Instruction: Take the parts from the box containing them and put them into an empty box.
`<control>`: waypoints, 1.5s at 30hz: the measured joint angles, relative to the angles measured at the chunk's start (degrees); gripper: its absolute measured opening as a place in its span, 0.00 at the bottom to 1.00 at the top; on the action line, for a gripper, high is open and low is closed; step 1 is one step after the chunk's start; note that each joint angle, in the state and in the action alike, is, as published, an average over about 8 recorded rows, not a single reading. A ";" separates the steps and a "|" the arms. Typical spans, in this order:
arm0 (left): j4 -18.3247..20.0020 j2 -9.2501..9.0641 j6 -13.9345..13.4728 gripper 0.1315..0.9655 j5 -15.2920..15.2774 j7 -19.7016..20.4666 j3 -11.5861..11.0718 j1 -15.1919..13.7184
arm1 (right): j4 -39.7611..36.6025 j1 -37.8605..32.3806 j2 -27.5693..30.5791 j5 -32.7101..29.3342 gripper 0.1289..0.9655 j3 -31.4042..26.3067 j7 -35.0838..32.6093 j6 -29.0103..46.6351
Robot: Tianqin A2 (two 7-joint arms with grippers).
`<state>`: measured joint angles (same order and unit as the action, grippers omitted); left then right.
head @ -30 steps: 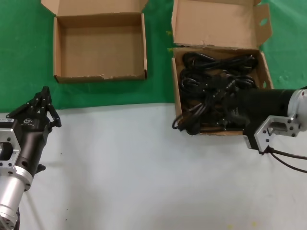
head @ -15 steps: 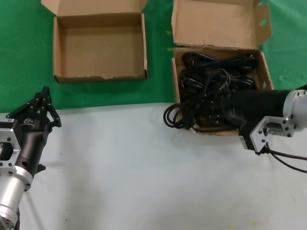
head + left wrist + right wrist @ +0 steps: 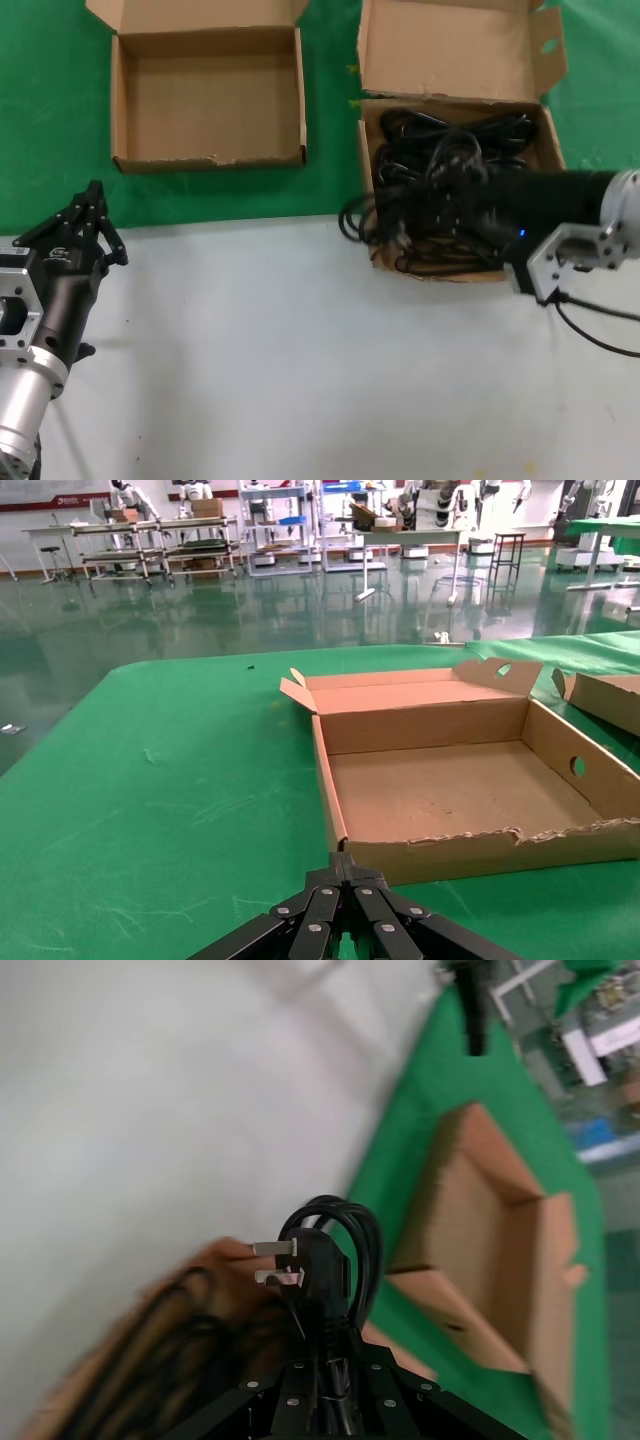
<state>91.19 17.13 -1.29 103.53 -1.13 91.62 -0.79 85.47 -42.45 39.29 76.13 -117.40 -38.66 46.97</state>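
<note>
Cords (image 3: 450,190) fill the holed-lid box (image 3: 455,45), where the right gripper (image 3: 322,1355) has its jaws clamped on one bundle (image 3: 325,1260). Empty box (image 3: 208,95) holds nothing. Left gripper (image 3: 85,225), jaws closed, sits over the counter (image 3: 300,360).

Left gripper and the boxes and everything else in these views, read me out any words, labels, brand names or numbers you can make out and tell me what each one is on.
Left gripper: a small white logo on its black body, too small to read.
Empty box, box containing them, the parts: no print visible.
Right gripper: no marking visible.
Red banner on the far wall in the left wrist view: white lettering, too small to read.
</note>
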 joint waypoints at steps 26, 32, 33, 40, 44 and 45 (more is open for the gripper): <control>0.00 0.00 0.00 0.02 0.00 0.00 0.00 0.00 | -9.49 -18.64 -20.42 -7.16 0.08 -5.80 10.16 -3.52; 0.00 0.00 0.00 0.02 0.00 0.00 0.00 0.00 | -17.93 -19.44 -25.78 -5.71 0.08 -7.53 4.49 -6.97; 0.00 0.00 0.00 0.02 0.00 0.00 0.00 0.00 | -19.36 -19.49 -26.56 -5.30 0.08 -7.71 3.36 -7.49; 0.00 0.00 0.00 0.02 0.00 0.00 0.00 0.00 | -27.28 -19.56 -30.71 -3.00 0.13 -8.34 -4.16 -11.60; 0.00 0.00 0.00 0.02 0.00 0.00 0.00 0.00 | -28.14 -19.54 -31.26 -3.69 0.17 -8.41 -5.36 -13.97; 0.00 0.00 0.00 0.02 0.00 0.00 0.00 0.00 | -27.70 -19.46 -31.11 -4.15 0.19 -8.36 -5.09 -14.43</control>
<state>91.19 17.13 -1.29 103.53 -1.13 91.62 -0.79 57.77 -61.91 8.18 71.99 -125.76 -43.75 32.54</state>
